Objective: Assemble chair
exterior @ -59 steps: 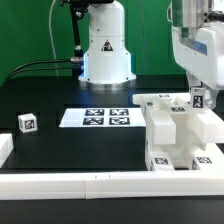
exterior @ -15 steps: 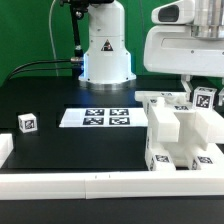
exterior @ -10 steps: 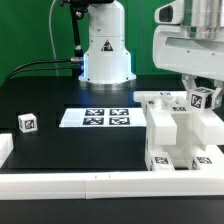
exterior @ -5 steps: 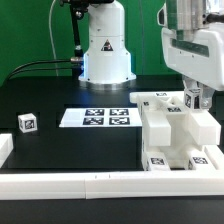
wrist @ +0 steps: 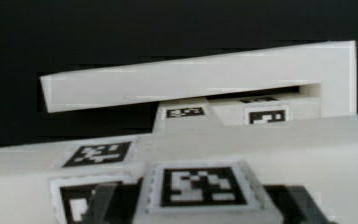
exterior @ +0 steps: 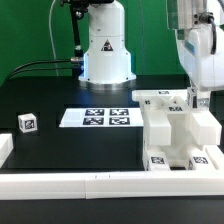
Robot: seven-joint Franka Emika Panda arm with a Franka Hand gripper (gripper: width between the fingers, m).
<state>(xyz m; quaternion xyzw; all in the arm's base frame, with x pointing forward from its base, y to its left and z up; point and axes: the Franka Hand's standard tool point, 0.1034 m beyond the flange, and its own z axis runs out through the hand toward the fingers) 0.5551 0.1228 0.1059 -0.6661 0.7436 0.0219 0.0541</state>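
Observation:
The partly built white chair (exterior: 178, 132), made of blocky slabs with small tags, stands at the exterior view's right on the black table. My gripper (exterior: 197, 98) hangs over its far right corner, shut on a small white tagged cube (wrist: 199, 192). In the wrist view the cube's tag faces the camera between the two dark fingers (wrist: 108, 200). Past it a white slab (wrist: 176, 80) of the chair shows, with another tag (wrist: 98, 154) beside the cube. A small loose tagged cube (exterior: 27, 123) lies at the exterior view's left.
The marker board (exterior: 97, 117) lies flat mid-table before the robot base (exterior: 105, 45). A long white border rail (exterior: 90, 181) runs along the front edge, with a short white piece (exterior: 5, 145) at its left end.
The wrist has turned about its upright axis with the cube still gripped, so the hand now shows narrow side-on. The chair body has shifted a little to the left.

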